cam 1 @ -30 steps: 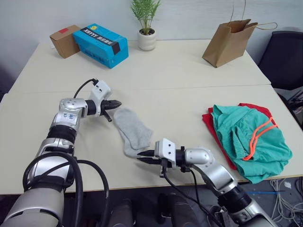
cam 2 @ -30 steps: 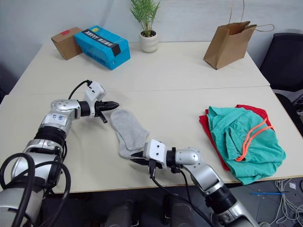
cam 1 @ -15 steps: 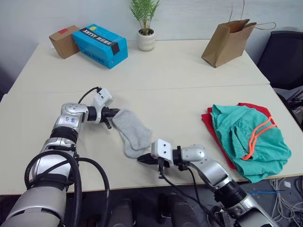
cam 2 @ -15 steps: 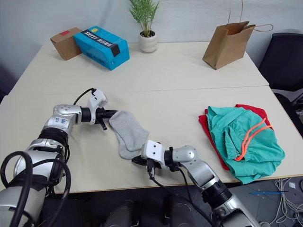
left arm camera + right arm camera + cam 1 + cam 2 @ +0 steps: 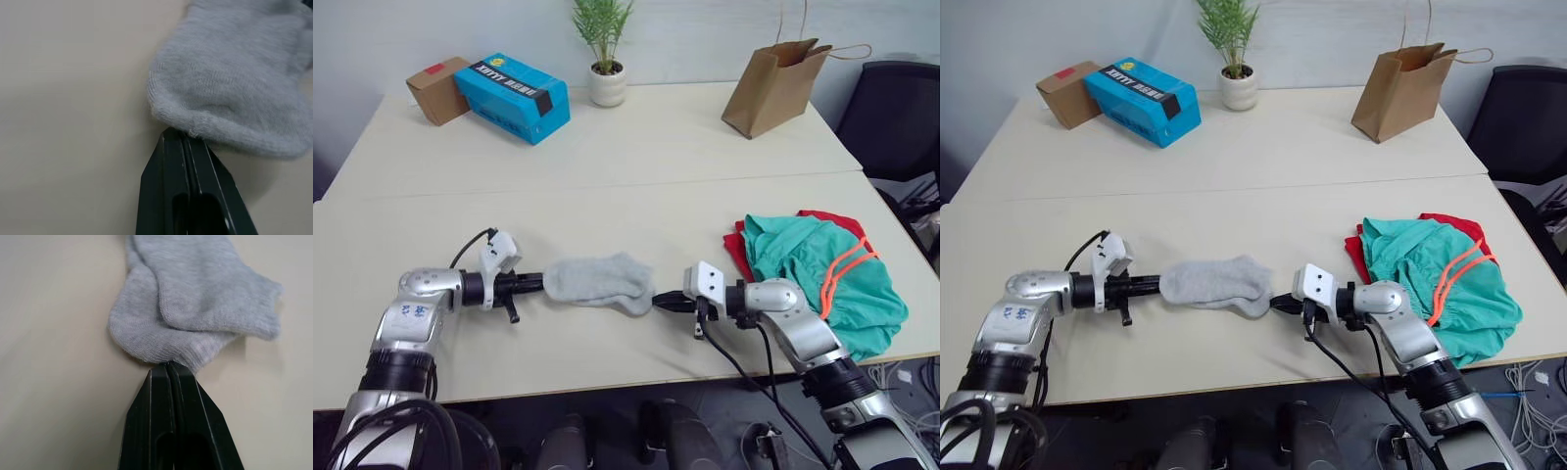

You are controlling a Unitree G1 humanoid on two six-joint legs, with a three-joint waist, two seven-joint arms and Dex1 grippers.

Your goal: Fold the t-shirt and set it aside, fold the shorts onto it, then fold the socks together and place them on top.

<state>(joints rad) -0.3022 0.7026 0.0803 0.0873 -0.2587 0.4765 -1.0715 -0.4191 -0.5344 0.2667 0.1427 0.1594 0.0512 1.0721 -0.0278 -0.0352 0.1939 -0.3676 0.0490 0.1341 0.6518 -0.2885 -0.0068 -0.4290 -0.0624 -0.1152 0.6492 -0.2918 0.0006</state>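
Two socks (image 5: 195, 308) lie stacked as one grey pair, with one shirt (image 5: 741, 257) and one pair of shorts (image 5: 803, 274). Two boxes sit at the table's far left corner, one blue (image 5: 514, 83) and one brown (image 5: 435, 88), plus one potted plant (image 5: 604, 59) and one paper bag (image 5: 769, 83). Two end effectors, left (image 5: 540, 286) and right (image 5: 658, 303).

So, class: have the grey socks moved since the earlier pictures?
Yes. The socks have turned from slanting to lying crosswise, parallel to the table front edge, nearer the shorts.

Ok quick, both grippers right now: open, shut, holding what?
Left gripper: shut on one end of the socks.
Right gripper: shut on the opposite end of the socks.
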